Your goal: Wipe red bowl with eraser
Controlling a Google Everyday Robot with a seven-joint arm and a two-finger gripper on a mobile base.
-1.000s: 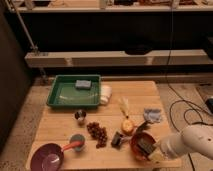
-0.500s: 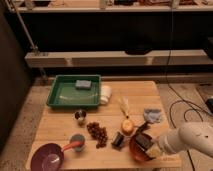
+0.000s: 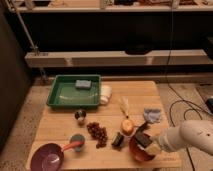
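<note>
Camera view, gripper at the wooden table near corner, clamped on the eraser (a dark block), red bowl right beneath it, purple bowl well apart along the same edge.

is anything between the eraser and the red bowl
Nothing visible does. The gripper, shut on the eraser, holds it right over the inside of the red bowl; the small black object sits beside the bowl, not between.

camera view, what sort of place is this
Probably a robot lab: wooden table of props, metal racking behind, loose floor cables. The gripper holds the eraser above the red bowl.
</note>
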